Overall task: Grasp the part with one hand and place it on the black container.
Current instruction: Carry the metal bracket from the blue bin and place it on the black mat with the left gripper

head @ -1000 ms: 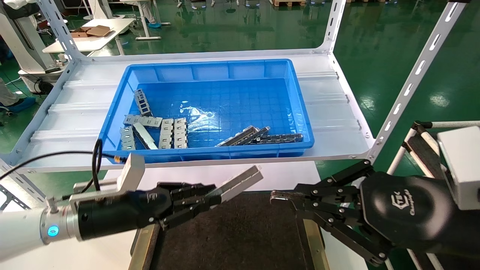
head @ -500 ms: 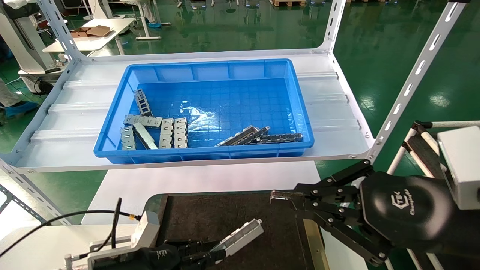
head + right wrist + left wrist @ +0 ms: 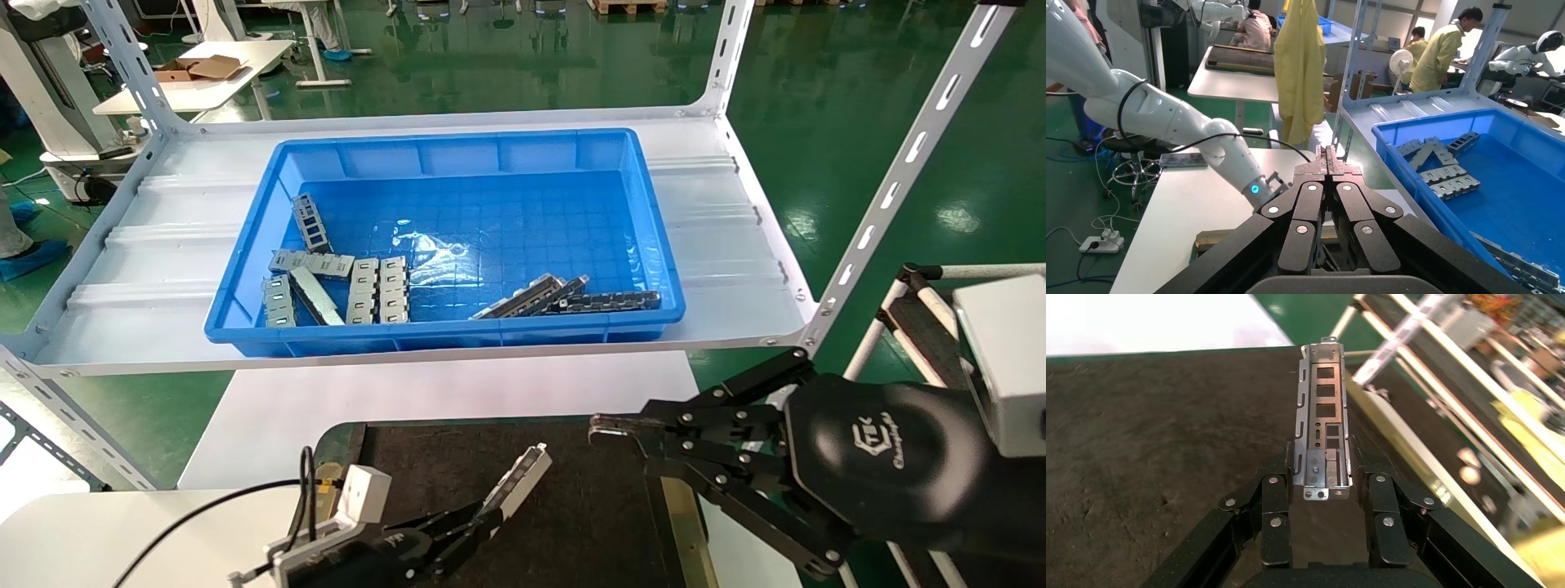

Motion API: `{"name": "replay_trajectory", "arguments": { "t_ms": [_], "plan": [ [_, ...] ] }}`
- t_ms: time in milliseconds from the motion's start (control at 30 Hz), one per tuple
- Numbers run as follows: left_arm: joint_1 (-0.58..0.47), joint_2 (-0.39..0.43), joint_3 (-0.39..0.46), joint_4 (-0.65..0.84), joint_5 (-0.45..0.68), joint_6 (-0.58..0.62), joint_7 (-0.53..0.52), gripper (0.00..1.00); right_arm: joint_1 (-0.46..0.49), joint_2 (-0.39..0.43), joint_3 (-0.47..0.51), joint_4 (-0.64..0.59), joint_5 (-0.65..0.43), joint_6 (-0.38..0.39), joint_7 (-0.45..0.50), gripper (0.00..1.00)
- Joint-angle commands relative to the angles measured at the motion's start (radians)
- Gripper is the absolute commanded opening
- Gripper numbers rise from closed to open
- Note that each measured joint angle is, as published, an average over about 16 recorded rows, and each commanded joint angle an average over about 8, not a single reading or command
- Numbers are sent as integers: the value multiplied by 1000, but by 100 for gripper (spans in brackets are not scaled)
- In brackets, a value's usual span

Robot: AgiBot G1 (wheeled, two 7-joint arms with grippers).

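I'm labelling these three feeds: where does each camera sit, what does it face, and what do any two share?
Head view: on the head, looking forward and down at blue bin and black container; both hands show.
Left wrist view: on the left wrist, facing along left hand gripping the part above the container.
Right wrist view: on the right wrist, over shut right hand toward the bin.
Shared: head and left wrist views show the part.

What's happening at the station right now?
The left gripper holds the part by its near end, just above the black container; the part is tilted and not yet set down. The right gripper is shut and empty at the container's right edge. More parts lie in the blue bin behind.
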Motion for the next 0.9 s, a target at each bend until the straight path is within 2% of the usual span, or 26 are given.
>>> {"name": "replay_trajectory", "arguments": {
  "t_ms": [33,233,467,900],
  "plan": [
    [27,15,6,-45,18,-88,-43,0,0,0,0,0,0,0,0,0],
    [53,63,56,-117,80,-259,-173,0,0,0,0,0,0,0,0,0],
    [47,117,111,-128,142,-408,-293,0,0,0,0,0,0,0,0,0],
    [25,232,184,-75,220,-638,-404,0,0,0,-1,0,0,0,0,0]
  ]
}}
